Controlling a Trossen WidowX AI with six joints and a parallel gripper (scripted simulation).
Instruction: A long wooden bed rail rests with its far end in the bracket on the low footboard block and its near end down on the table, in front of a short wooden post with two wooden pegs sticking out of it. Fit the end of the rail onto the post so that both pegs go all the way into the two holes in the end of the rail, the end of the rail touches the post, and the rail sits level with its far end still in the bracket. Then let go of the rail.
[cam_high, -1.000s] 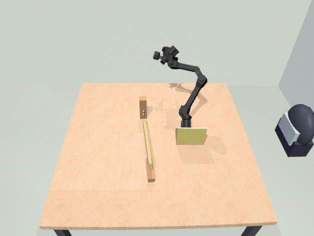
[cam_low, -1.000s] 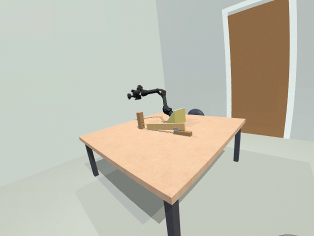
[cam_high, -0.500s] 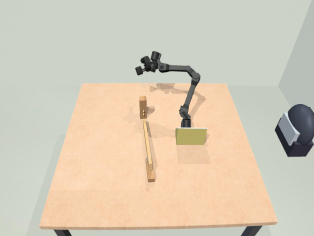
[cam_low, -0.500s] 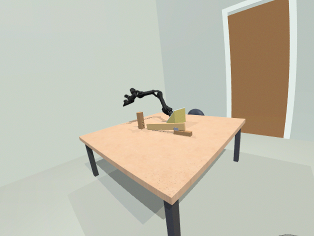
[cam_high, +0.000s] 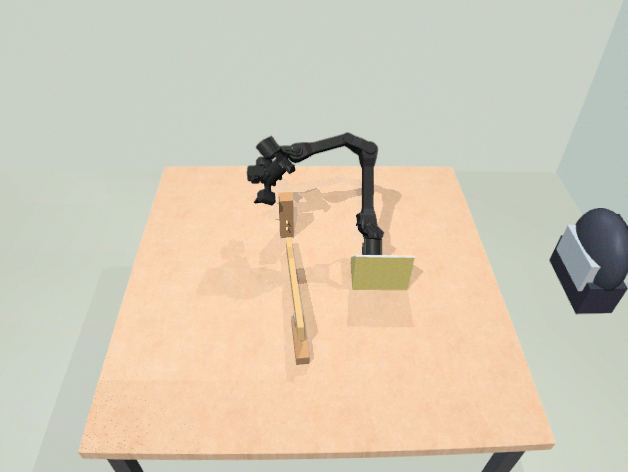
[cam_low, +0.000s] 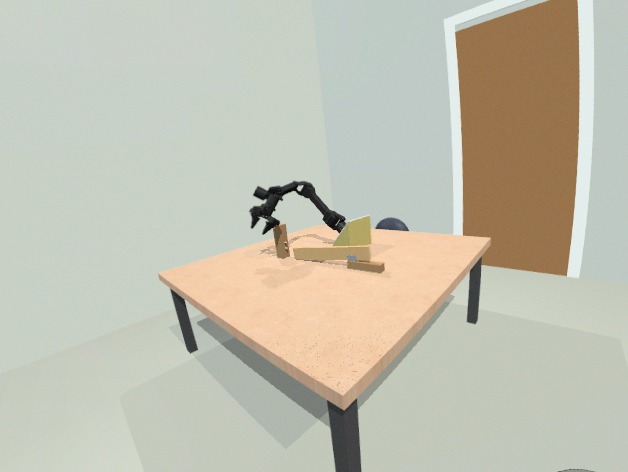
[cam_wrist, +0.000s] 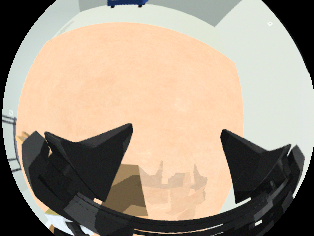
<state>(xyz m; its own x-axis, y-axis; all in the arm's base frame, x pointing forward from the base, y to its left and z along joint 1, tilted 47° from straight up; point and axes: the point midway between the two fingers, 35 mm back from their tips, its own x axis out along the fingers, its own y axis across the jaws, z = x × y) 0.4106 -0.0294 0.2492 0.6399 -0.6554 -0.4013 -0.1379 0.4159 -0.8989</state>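
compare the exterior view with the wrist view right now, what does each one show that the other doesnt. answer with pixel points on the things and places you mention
Only the exterior view shows the pegs (cam_high: 287, 226) (cam_low: 286, 247) on the post, the brown door (cam_low: 517, 142) in its white frame and the table's dark legs (cam_low: 474, 291).

Only the wrist view shows a blue object (cam_wrist: 127, 2) beyond the table edge.

Both show the table (cam_high: 203, 406) (cam_low: 304, 314) (cam_wrist: 135, 75), the wooden post (cam_high: 285, 203) (cam_low: 280, 241) (cam_wrist: 126, 192) and the open gripper (cam_high: 258, 200) (cam_low: 257, 229) (cam_wrist: 178, 130), its fingers wide apart with nothing between them.
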